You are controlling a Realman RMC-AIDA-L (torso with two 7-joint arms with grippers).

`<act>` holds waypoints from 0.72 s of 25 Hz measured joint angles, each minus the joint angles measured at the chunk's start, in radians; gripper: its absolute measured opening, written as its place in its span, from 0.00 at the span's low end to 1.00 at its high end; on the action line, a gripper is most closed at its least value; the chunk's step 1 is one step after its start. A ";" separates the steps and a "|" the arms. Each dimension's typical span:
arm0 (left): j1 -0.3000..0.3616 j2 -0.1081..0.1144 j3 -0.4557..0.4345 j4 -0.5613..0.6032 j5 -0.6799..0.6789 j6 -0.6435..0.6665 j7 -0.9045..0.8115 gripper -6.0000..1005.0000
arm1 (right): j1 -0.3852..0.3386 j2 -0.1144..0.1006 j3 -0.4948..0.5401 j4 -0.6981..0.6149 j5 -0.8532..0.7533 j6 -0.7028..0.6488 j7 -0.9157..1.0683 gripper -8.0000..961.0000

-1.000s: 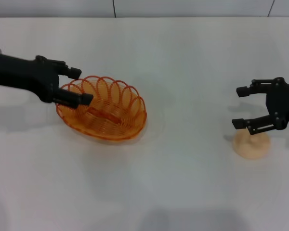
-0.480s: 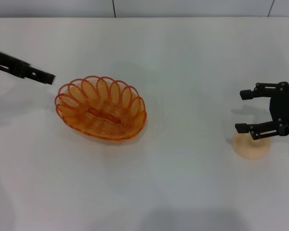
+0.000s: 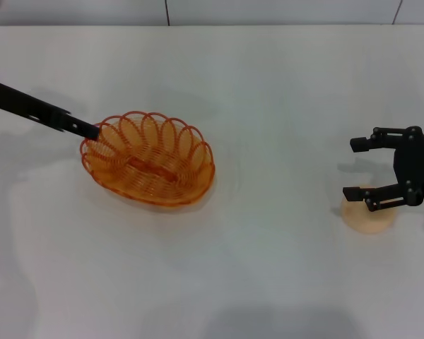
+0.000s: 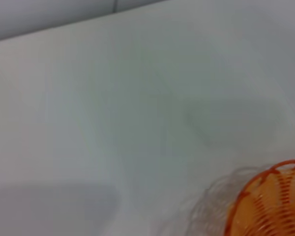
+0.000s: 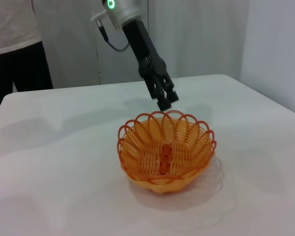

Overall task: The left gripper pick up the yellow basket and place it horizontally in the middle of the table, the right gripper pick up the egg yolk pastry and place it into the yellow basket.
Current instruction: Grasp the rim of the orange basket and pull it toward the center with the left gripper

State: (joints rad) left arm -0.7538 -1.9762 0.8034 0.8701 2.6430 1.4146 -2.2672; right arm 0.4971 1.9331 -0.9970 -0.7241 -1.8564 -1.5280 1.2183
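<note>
The yellow basket (image 3: 148, 168) rests upright on the white table (image 3: 268, 106), left of centre, with nothing inside. It also shows in the right wrist view (image 5: 164, 155) and at a corner of the left wrist view (image 4: 268, 206). The left gripper (image 3: 92, 131) reaches in from the far left, its tip by the basket's left rim. In the right wrist view the left gripper (image 5: 164, 101) hangs just above the rim, apart from it. The right gripper (image 3: 353, 168) is open and empty, just over the egg yolk pastry (image 3: 369, 216) at the right.
A person (image 5: 19, 44) stands behind the table's far side in the right wrist view. The wall joint (image 3: 167, 13) runs along the back edge of the table.
The left gripper drew back from the basket's rim to the left, then its tip returned beside the rim. The right gripper stayed nearly still over the pastry. The basket stayed put.
</note>
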 joint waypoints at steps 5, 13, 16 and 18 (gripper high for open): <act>-0.018 -0.020 0.008 -0.078 0.004 -0.055 0.020 0.87 | 0.000 0.001 0.000 0.000 0.001 0.000 -0.004 0.91; -0.029 -0.035 0.037 -0.114 0.008 -0.090 0.018 0.87 | -0.002 0.001 0.000 0.000 0.001 0.005 -0.007 0.91; -0.031 -0.042 0.048 -0.122 0.009 -0.098 0.016 0.81 | -0.002 0.001 0.000 0.000 0.001 0.007 -0.008 0.91; -0.032 -0.046 0.048 -0.123 0.010 -0.100 0.015 0.76 | -0.002 0.001 0.000 0.000 0.002 0.007 -0.008 0.91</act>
State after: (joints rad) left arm -0.7858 -2.0223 0.8517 0.7472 2.6526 1.3149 -2.2522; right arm 0.4954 1.9343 -0.9971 -0.7240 -1.8546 -1.5213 1.2103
